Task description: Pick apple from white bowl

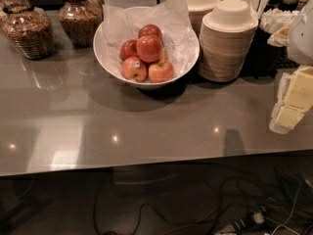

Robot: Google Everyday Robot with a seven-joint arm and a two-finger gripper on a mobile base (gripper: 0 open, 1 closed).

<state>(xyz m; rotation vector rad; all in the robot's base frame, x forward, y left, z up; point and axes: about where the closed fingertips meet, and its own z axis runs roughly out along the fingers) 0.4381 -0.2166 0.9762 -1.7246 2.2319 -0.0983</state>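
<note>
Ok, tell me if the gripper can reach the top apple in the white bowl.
Probably yes: the apple lies topmost, uncovered; the gripper, at the right edge, must clear the stacked beige bowls.

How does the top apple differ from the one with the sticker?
The apple sits atop the pile, evenly red-orange, with no sticker; the stickered apple lies lower, front left, and looks slightly smaller. Both are in the white bowl. The gripper hangs at the right, apart from them.
</note>
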